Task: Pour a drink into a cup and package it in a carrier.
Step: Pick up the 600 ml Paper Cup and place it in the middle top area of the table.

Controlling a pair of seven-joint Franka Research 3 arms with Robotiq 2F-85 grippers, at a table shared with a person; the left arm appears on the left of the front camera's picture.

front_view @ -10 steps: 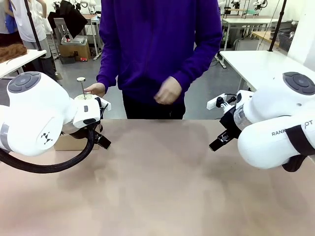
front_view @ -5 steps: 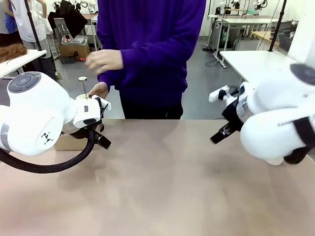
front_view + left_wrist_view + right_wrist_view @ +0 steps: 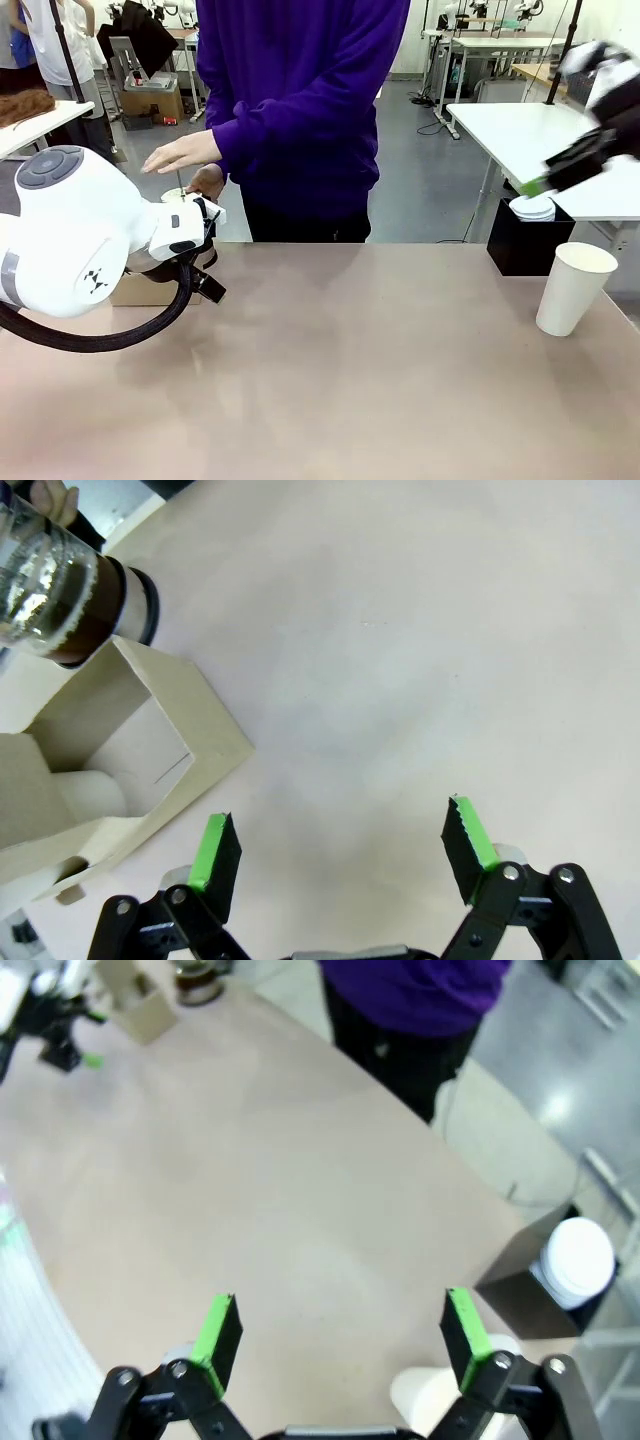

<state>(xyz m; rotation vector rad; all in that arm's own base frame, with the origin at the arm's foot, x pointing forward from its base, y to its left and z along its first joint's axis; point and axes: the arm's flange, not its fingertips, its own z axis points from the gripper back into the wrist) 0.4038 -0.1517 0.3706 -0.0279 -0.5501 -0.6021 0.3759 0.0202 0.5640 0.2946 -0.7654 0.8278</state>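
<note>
Left gripper (image 3: pixel 338 832) sits wide open, empty, beside the cardboard carrier (image 3: pixel 205 725); right gripper (image 3: pixel 338 1308) is also open, up near the plain white cup (image 3: pixel 572 290).

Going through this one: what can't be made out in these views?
Press pot fill level: cut off by the left wrist view's edge; behind the left arm in front view.
Carrier slots: cut off at the same edge.
Cup contents: seen side-on, front view.
</note>
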